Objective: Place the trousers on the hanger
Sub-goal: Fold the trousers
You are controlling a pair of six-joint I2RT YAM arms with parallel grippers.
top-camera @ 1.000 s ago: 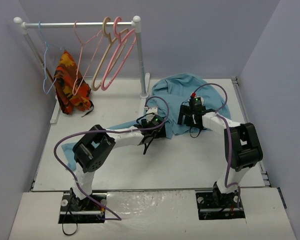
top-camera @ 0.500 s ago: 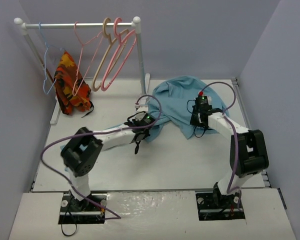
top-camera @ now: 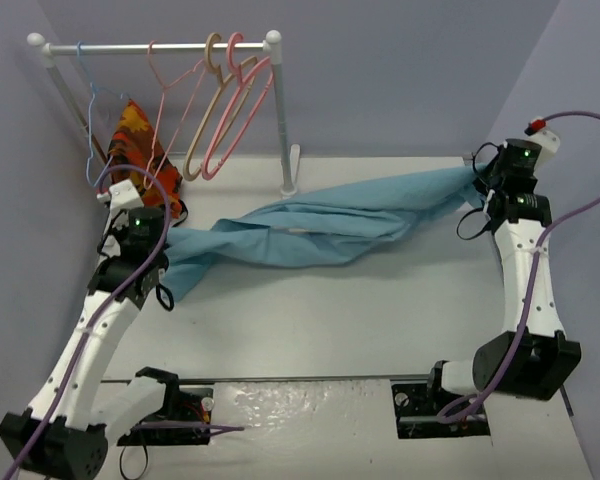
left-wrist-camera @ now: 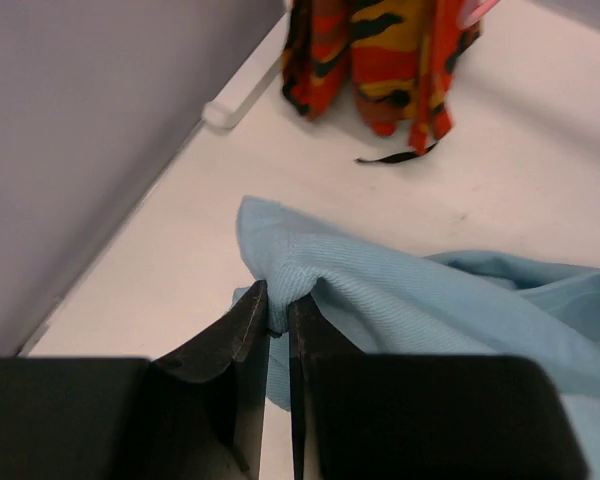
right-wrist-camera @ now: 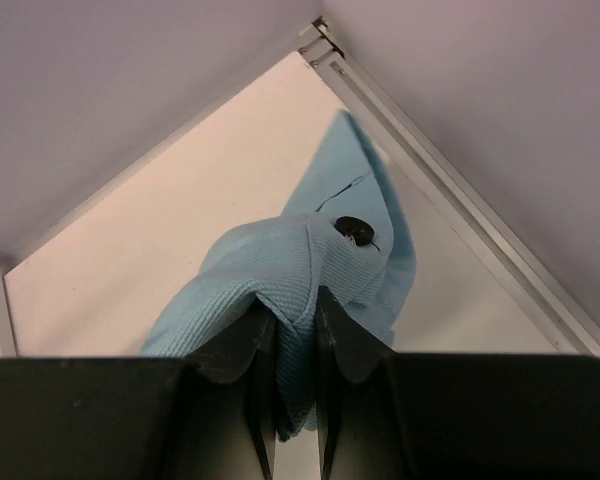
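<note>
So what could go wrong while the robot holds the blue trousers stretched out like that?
Each gripper pinches only a small fold: the left gripper at one end of the trousers, the right gripper at the other, so the cloth might slip out. The trousers look twisted in the middle, which could make draping messy. The hanger sits crowded among other hangers beside the patterned cloth, so something could snag.

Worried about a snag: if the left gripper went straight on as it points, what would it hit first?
The left gripper pinches the trousers; past them lies bare table, then probably the patterned cloth, though depth is unclear.
</note>
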